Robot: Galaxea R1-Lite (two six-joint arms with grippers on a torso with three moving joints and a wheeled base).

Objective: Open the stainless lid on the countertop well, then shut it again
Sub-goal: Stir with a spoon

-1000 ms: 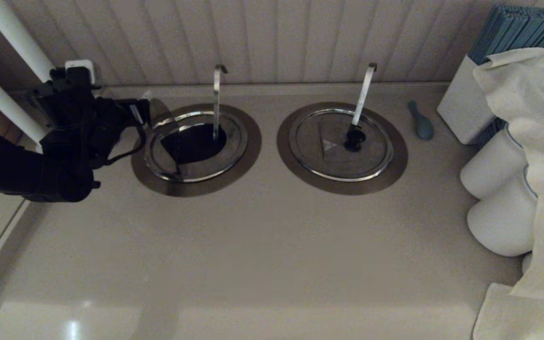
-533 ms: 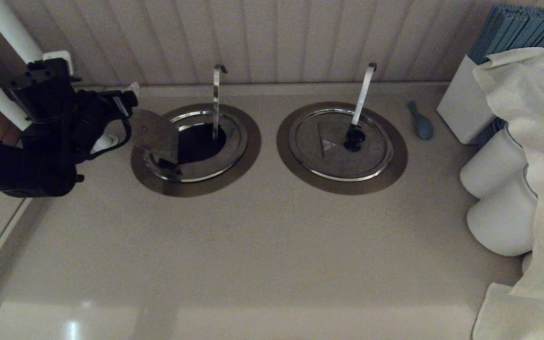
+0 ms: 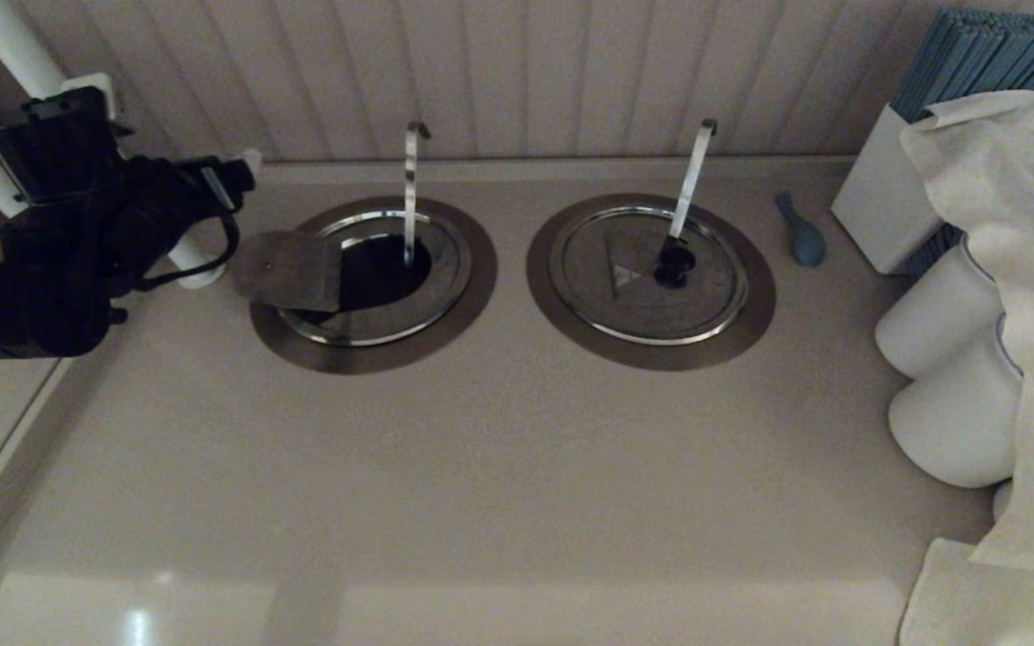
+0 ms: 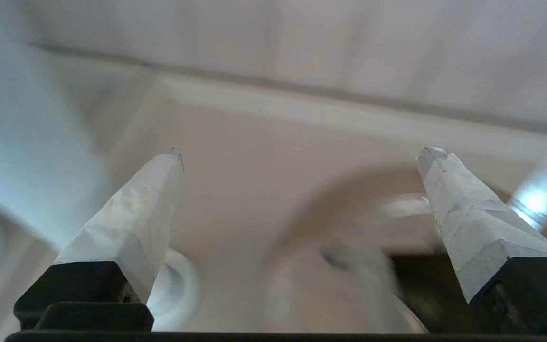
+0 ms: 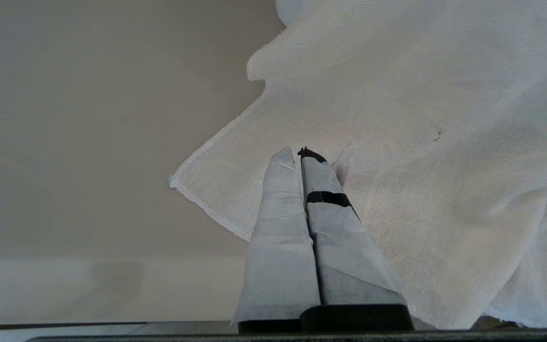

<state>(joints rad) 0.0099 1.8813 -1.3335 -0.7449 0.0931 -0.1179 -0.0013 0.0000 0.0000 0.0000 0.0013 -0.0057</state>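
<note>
Beige countertop (image 3: pixel 499 467) below panelled wall (image 3: pixel 553 72) holds the countertop well (image 3: pixel 373 345), flap raised

**Premises: food-service counter, probably a restaurant or canteen serving station**

A beige solid-surface countertop (image 3: pixel 499 467) runs against a pale vertically panelled wall (image 3: pixel 526 72); two round wells are set flush into it, each ringed by a dull-brown metal collar; the countertop well (image 3: pixel 372 283) carries a thin curl-hooked ladle handle (image 3: pixel 411 193), and the twin well (image 3: pixel 650 280) a broader slanted handle (image 3: pixel 692 175); a small blue spoon (image 3: pixel 800 231) lies beside the twin well; a white box of blue sticks (image 3: pixel 975 54), possibly straws or chopsticks, stands at the far right; white rounded containers (image 3: pixel 939 377) sit under a cream cloth (image 3: pixel 1020 206); built-in soup-style wells indicate commercial catering rather than a home kitchen.
</note>
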